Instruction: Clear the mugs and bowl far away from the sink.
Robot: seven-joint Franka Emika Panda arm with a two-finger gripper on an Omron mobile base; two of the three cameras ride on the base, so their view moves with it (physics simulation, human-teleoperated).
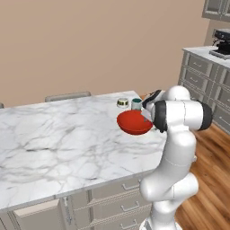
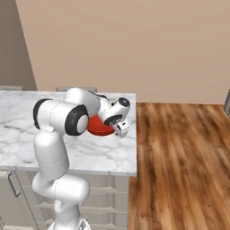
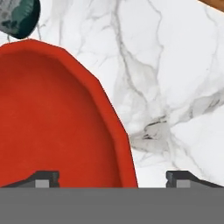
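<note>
Jaws stood wide apart in the hand view, one dark tip on each side of the lower edge, and the gripper held nothing; the right-hand edge of the red bowl ran down between the tips, with one tip over the bowl's inside and the other over bare marble, though whether either tip touched the rim could not be told. That view cut the bowl off at its left and bottom, so only part of its hollow and one stretch of rim showed. From the left base view the bowl sat on the white marble counter near its far right corner, partly covered by the arm's wrist. Just behind it stood the dark green mug, its lower half hidden by the bowl, and beside that a small pale mug, with a dark patterned band around it. In the hand view the green mug appeared only as a dark rounded piece at the top left corner. From the right base view the bowl was mostly hidden behind the arm's elbow and hand, and a finger of the gripper showed there only as a small pale piece just below the hand. Wooden floor lay beyond the counter's end, and grey cabinets with a dark appliance, cut off at the frame's edge, stood across the room.
</note>
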